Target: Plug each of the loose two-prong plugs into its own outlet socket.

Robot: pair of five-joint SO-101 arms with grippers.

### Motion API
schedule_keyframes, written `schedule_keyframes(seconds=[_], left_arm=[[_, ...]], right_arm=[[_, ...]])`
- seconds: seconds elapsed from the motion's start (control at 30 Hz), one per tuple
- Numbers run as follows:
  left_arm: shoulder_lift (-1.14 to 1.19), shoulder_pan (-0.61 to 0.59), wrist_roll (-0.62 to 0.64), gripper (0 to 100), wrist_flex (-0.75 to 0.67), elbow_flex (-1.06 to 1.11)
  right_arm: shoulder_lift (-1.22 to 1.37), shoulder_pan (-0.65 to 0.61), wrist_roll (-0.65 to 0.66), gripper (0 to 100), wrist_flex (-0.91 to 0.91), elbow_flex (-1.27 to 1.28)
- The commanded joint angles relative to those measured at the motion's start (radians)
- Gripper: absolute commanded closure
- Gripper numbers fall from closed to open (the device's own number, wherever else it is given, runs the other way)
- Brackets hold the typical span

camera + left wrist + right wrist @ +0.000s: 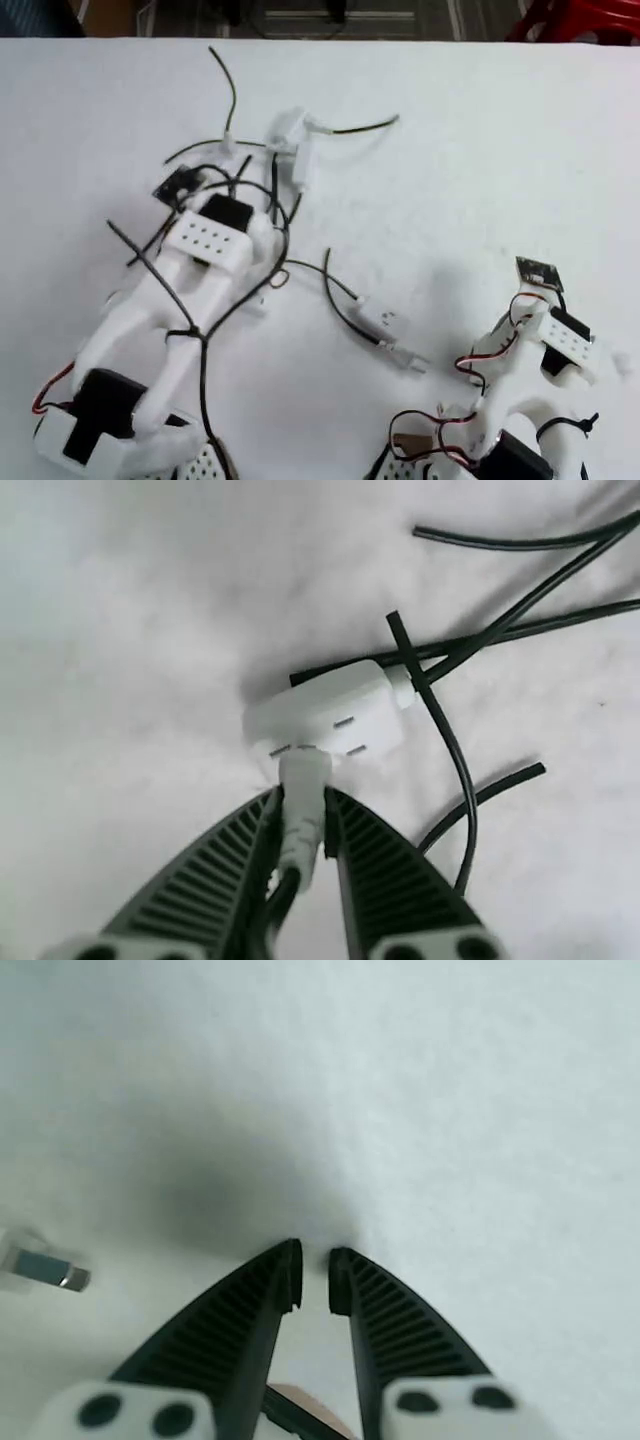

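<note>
The left gripper was clamped on a white two-prong plug, its ribbed fingers pressed against either side of the plug body. The plug's nose met the face of a white outlet socket, beside two more slots on that face. How deep the prongs sat could not be made out. Black cords crossed over the far end of the socket and trailed across the white table.

The right gripper rested low over bare tabletop with its jaws drawn nearly together, a thin gap between the tips and nothing held. A metal prong lay on the table off to one side of it.

From the high view, the left arm stretched toward the middle of the table's far half, where the socket and its tangle of cords lay. A second plug lay loose on its side near the centre of the table, its prongs pointing toward the right arm, its black cord curling away behind it. It sat well apart from the socket, between the two arms.
</note>
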Motion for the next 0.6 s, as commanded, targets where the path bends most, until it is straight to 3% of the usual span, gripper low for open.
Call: schedule_keyframes(seconds=[0.0,0.3,0.57], left_arm=[[-0.004,0.012,0.063,97,-0.087,0.034],[-0.004,-0.031,0.063,97,-0.103,0.043],[-0.010,-0.082,0.060,97,-0.029,0.035]], right_arm=[[0.001,-0.004,-0.008,92.9,-0.030,0.002],[0.001,-0.004,-0.008,92.9,-0.030,0.002],[0.001,-0.005,-0.008,92.9,-0.030,0.003]])
